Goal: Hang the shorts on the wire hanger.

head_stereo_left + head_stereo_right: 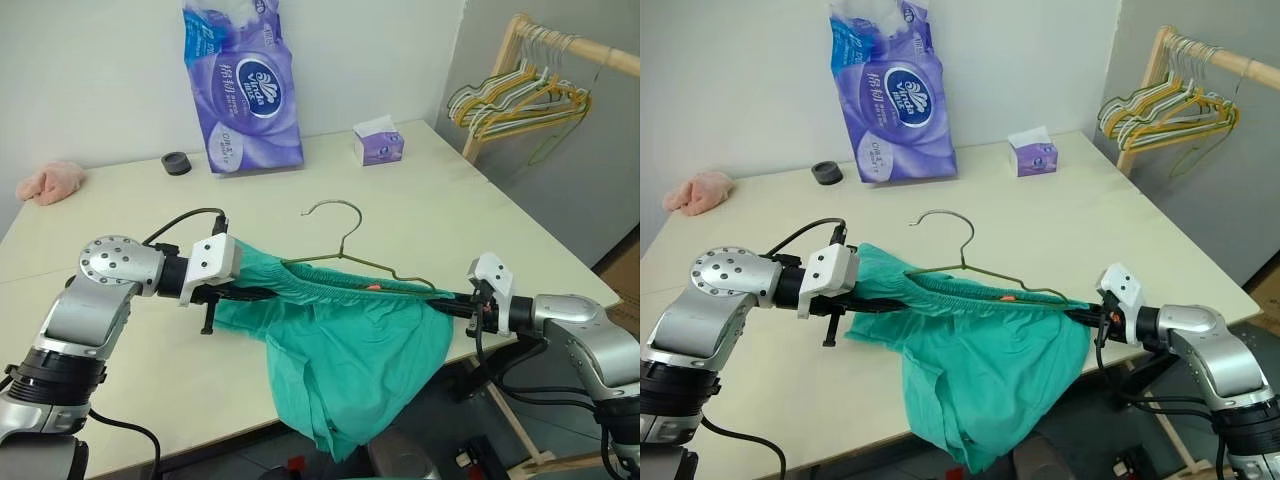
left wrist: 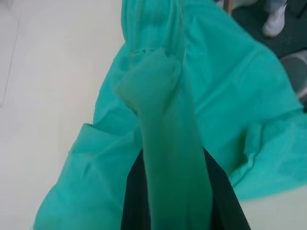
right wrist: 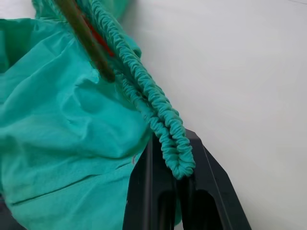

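The shorts (image 1: pixel 345 350) hang stretched above the table's (image 1: pixel 120 240) near edge with the hanger (image 1: pixel 352 262) threaded through the waistband, each end pinched by jaws pressed together, left gripper (image 1: pixel 240 292) and right gripper (image 1: pixel 455 303) reaching inward from outstretched arms.

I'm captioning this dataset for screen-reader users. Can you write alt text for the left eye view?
Two robot grippers, the left gripper and right gripper, each shut on one end of the waistband, stretch teal shorts over a pale table, with a wire hanger threaded into the waistband. Behind stand a purple tissue pack and a tissue box.
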`<control>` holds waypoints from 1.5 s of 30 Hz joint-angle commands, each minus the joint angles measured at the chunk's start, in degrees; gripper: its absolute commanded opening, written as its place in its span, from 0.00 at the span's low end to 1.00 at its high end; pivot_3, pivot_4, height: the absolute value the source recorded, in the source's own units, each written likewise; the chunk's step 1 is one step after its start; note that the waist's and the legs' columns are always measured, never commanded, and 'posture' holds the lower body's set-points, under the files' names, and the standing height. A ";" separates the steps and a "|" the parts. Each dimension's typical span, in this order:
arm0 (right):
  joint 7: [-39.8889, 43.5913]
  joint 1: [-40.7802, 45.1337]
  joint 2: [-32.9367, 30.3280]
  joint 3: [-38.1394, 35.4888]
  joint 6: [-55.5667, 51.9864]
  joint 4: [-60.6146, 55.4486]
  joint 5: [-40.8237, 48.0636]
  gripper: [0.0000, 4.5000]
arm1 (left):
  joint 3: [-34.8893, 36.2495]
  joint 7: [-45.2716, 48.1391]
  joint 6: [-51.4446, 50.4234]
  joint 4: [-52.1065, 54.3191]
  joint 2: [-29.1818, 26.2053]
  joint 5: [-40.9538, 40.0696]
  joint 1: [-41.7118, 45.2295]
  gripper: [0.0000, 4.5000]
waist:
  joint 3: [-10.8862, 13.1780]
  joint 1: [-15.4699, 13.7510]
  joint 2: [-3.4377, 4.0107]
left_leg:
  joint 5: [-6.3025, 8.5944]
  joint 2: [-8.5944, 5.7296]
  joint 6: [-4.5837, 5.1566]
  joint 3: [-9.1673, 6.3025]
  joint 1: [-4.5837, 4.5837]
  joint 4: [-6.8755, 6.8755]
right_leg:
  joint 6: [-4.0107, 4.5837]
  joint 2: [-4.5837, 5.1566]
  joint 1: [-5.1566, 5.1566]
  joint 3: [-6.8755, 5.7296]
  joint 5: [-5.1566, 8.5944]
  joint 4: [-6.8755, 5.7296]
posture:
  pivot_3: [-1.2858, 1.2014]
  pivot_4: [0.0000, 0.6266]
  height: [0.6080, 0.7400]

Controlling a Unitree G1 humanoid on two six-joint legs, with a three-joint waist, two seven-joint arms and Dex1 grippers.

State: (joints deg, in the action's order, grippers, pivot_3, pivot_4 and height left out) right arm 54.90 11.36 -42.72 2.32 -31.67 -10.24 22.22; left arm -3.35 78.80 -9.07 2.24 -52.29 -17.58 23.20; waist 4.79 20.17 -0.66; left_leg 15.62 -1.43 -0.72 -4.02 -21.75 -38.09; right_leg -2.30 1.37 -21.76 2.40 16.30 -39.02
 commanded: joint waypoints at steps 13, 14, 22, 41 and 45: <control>2.83 2.11 -5.36 -0.45 0.17 -7.30 0.24 0.01 | -1.70 -0.59 6.08 -4.41 -1.06 5.71 1.45 0.00 | 0.01 -0.01 0.01 | 0.00 0.00 0.00 0.00 0.01 0.01 | 0.00 0.00 -0.01 0.01 0.00 -0.01 | 0.36 0.08 1.00; 3.87 4.17 -6.47 0.41 0.43 -7.29 -0.51 0.01 | -2.29 -0.98 6.85 -5.00 -1.06 6.93 1.54 0.00 | 0.02 0.09 0.05 | 0.00 0.00 0.00 0.02 0.01 0.00 | 0.00 0.00 -0.01 0.02 0.00 0.00 | 0.36 0.08 1.00; 6.88 14.72 -7.49 8.33 0.83 -7.99 -5.27 0.01 | -4.11 -5.74 7.92 -6.32 1.91 10.99 3.06 0.00 | 0.01 0.36 0.05 | 0.00 0.03 0.00 -0.03 0.00 0.04 | 0.00 0.00 -0.03 -0.03 0.00 0.01 | 0.36 0.08 1.00; 8.05 21.13 -6.35 14.62 0.32 -9.71 -11.48 0.52 | -6.57 -10.14 6.37 -2.77 6.73 14.39 0.07 0.00 | 0.00 0.31 0.06 | 0.00 0.01 0.00 -0.04 -0.08 0.03 | 0.02 0.05 -0.15 -0.02 -0.01 -0.03 | 0.36 0.08 1.00; 7.22 17.53 -9.56 13.78 -1.55 -10.09 -12.37 0.83 | -6.51 -10.15 6.30 -2.24 7.07 14.36 -0.67 0.00 | -0.01 0.37 0.05 | 0.00 0.00 0.00 -0.03 -0.09 0.02 | 0.01 0.06 -0.13 -0.03 -0.01 -0.01 | 0.36 0.08 1.00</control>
State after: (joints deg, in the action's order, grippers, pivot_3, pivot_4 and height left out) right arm 62.84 28.90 -51.93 18.37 -32.79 -18.92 10.17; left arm -9.81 69.26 -3.18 -2.10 -45.12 -3.01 22.37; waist 4.78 20.55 -0.61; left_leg 15.62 -1.43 -0.72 -4.04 -21.83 -38.07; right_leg -2.28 1.43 -21.89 2.39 16.29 -39.03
